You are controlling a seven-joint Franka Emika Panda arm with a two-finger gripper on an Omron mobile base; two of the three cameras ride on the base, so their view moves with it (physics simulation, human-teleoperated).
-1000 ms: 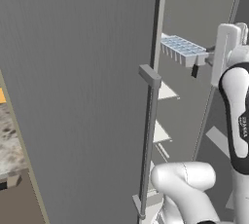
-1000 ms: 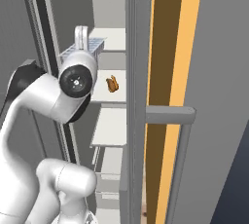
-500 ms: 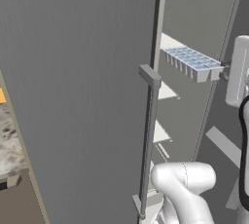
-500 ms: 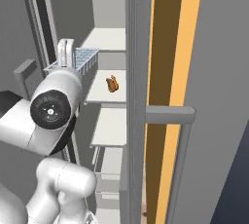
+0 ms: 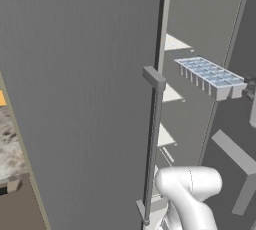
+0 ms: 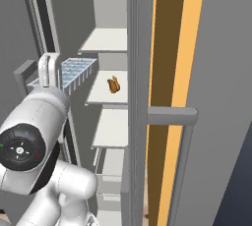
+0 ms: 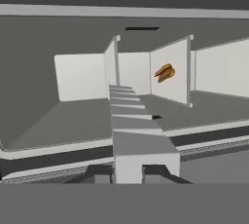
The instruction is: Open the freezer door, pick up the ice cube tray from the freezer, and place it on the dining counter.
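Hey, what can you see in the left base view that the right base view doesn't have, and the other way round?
Left base view: the freezer door's outer face with its bar handle, and a marble top at the left edge. Right base view: a small brown item on a white shelf, and an orange strip. Both: the ice cube tray, up in front of the open freezer, and the white arm.

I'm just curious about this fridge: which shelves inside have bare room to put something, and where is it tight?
In the freezer, the top white shelf and the shelf under the brown item lie bare. The doorway is tight: the gripper holds the ice cube tray there, beside the freezer door.
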